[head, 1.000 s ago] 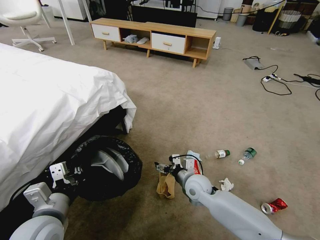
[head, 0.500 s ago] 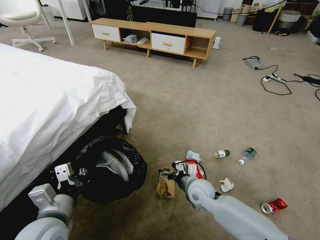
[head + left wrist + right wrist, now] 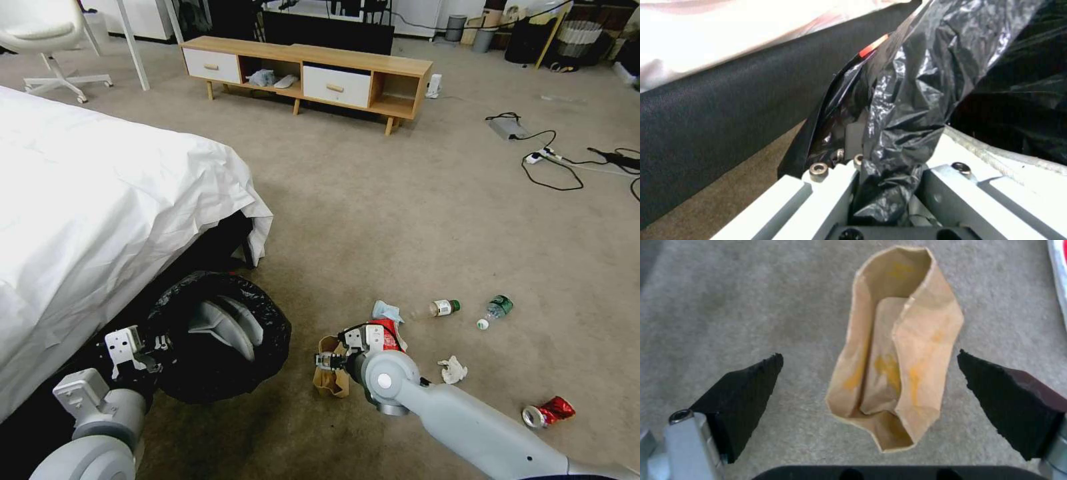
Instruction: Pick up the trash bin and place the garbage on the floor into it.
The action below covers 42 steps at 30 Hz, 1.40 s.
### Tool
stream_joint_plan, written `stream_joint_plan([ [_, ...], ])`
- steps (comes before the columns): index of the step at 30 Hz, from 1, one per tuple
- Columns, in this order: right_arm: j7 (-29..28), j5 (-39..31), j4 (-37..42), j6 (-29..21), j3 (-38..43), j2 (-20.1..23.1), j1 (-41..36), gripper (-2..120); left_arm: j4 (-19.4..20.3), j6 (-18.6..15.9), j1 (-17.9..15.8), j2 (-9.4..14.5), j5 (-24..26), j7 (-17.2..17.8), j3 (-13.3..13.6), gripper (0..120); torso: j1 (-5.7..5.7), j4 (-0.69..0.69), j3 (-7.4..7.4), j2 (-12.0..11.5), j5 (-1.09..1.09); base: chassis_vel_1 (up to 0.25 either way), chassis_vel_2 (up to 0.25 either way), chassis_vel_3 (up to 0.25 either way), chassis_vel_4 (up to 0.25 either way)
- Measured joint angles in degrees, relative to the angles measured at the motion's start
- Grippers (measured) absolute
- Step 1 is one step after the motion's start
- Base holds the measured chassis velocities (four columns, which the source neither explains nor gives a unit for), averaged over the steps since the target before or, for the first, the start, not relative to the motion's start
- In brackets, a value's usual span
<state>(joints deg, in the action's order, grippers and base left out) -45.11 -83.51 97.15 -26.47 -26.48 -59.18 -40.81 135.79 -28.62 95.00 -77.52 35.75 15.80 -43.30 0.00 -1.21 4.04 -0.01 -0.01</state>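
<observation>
The trash bin [image 3: 220,340], lined with a crinkled black bag [image 3: 907,100], lies tilted beside the bed with its mouth facing up. My left gripper [image 3: 143,350] is shut on its bagged rim [image 3: 885,186]. The brown paper bag [image 3: 331,381] lies on the carpet. My right gripper [image 3: 330,361] hovers open just over the paper bag [image 3: 898,350], with a black pad [image 3: 746,393] on either side and apart from it. Other garbage lies nearby: a red wrapper [image 3: 393,331], a bluish tissue [image 3: 387,311], a white tissue [image 3: 453,369], two bottles [image 3: 443,307] [image 3: 497,308] and a crushed red can [image 3: 548,411].
The bed with its white sheet [image 3: 100,200] fills the left side. A low wooden cabinet [image 3: 307,67] stands at the back, and a white chair [image 3: 47,33] at the far left. Black cables and a power strip [image 3: 547,157] lie far right. Open carpet [image 3: 400,213] spreads between.
My right gripper has dropped and swung over the brown paper bag. The bin in my left gripper has shifted slightly to the right.
</observation>
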Motion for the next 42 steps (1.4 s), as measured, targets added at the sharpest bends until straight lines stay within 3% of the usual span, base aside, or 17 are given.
stream_joint_plan([
  [9,-2.8,-2.3,-3.3,0.0,1.1,-3.0,-0.6,100,-0.2,0.1,-0.1,0.4,0.6,0.0,-0.5,0,0.00,0.00,0.00,0.0,0.00,0.000,0.000,0.000,0.000],
  [25,-2.1,-2.0,-11.0,0.1,0.8,-9.1,1.5,100,-0.6,0.3,-0.1,1.0,1.8,-0.4,-1.5,0,0.00,0.01,0.00,0.0,0.01,0.000,0.000,0.000,0.000],
  [31,-1.7,-1.0,-12.1,0.1,1.2,-8.5,1.0,100,-0.7,0.4,-0.1,1.0,1.9,-0.5,-1.6,0,0.00,0.00,0.00,0.0,0.01,0.000,0.000,0.000,0.000],
  [42,-0.8,1.1,-11.8,0.2,4.5,-3.4,-2.2,100,-0.6,0.6,0.2,0.8,1.5,-0.6,-1.0,0,0.00,0.00,0.00,0.0,0.01,0.000,0.000,0.000,0.000],
])
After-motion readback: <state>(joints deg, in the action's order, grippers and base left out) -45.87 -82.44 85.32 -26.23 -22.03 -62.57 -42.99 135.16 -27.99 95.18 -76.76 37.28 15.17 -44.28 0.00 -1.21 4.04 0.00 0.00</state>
